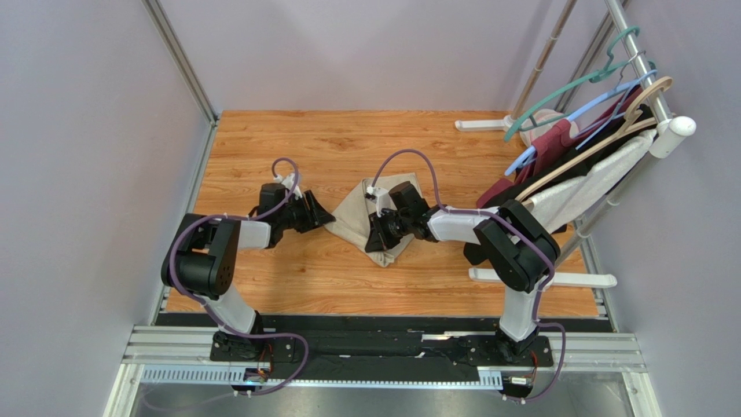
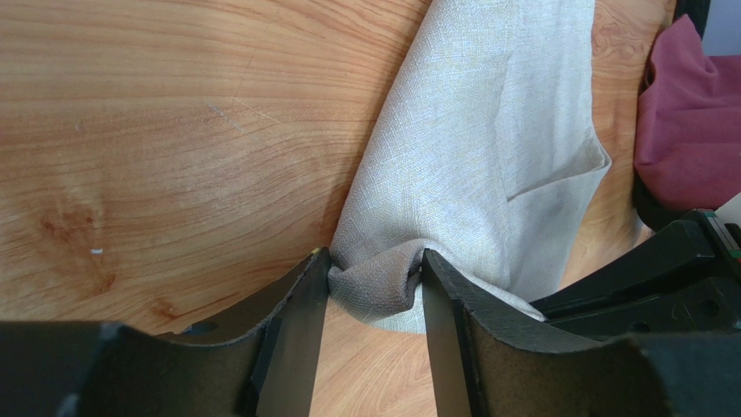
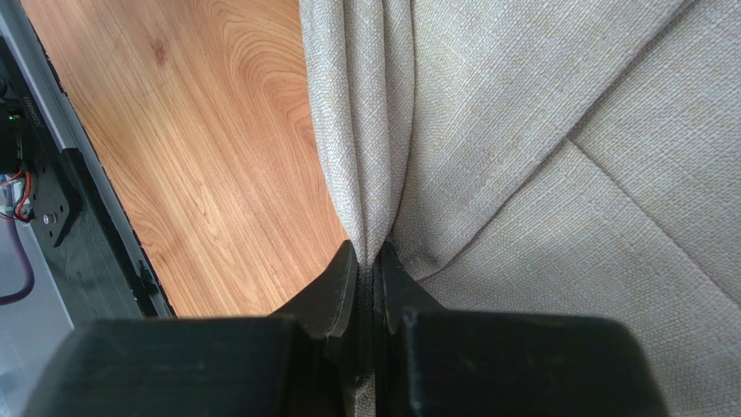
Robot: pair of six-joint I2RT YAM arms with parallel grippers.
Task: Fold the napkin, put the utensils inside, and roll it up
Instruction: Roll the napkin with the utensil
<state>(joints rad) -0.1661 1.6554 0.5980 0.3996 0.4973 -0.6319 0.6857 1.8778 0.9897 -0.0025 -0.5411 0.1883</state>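
The left tool (image 2: 374, 269) closes around a bunched napkin (image 2: 487, 130) corner while the right tool (image 3: 370, 261) pinches a pleat, likely to stretch it flat.

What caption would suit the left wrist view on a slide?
Left gripper closes around a bunched corner of the beige napkin lying on the wooden table.

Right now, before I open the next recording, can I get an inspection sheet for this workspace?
Surface: wood-grain table.
Job's things: napkin bunched and creased between the arms; utensils, nothing seen.
Clutter: garments on hangers at the right edge.
End effectors: left end effector closing around a bunched napkin corner; right end effector shut on a napkin fold.
Cables: purple cables loop along both arms.
Surroundings: grey walls, metal frame rails.
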